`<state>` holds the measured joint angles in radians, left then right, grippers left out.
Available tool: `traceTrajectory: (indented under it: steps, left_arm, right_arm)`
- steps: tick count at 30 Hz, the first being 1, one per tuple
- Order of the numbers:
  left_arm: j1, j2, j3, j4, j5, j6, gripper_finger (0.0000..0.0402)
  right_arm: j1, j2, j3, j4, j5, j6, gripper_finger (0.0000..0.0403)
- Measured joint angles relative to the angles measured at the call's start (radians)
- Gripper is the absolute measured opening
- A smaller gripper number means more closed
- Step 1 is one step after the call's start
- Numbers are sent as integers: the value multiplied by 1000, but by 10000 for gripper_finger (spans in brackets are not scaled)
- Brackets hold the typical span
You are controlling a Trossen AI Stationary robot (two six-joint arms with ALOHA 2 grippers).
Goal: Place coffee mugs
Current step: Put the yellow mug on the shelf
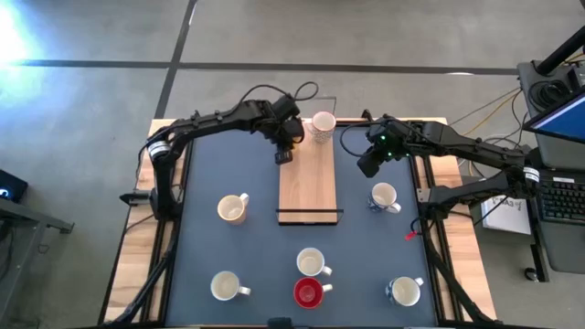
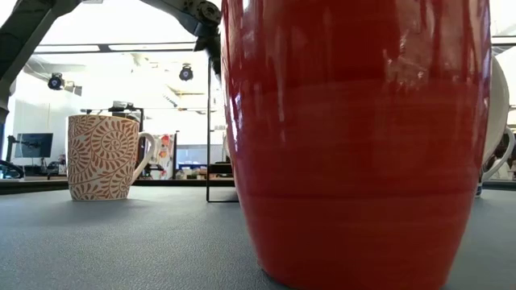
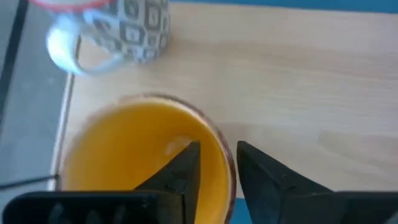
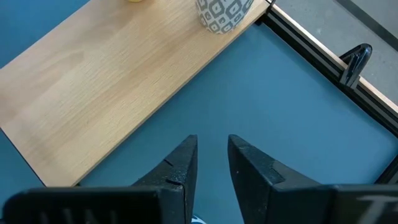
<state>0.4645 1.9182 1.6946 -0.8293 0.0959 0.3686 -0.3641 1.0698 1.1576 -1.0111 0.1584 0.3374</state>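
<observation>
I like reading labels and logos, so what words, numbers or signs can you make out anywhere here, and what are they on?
No text can be read in any view.
Papers beside the table: print too small to read.
Room posters in the low view: too blurred to read.
The grey-patterned mug and the swirl-patterned mug carry decoration only, no lettering.

Two mugs (image 1: 322, 125) stand on the wooden board's (image 1: 307, 187) far end; six others (image 1: 309, 263) surround it.

Wooden board (image 1: 307, 187) bare beyond two far-end mugs (image 1: 322, 125).
</observation>
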Motion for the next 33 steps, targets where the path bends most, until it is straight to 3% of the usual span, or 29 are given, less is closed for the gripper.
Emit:
traceTrajectory:
  steps: [9, 17, 22, 29, 33]
  left_arm:
    - [-32, 0, 65, -123, -5, 69, 100]
    - [-30, 0, 55, -143, -116, 101, 100]
    - [-32, -2, 58, -146, -119, 102, 100]
    - [-32, -27, 59, -270, -126, 57, 100]
    - [-27, -38, 59, -315, -192, 30, 100]
  right_arm:
    - [0, 0, 0, 0, 0, 0, 72]
    - [0, 0, 0, 0, 0, 0, 82]
    - [0, 0, 0, 0, 0, 0, 79]
    - [0, 0, 0, 0, 0, 0, 69]
    - [0, 0, 0, 0, 0, 0, 69]
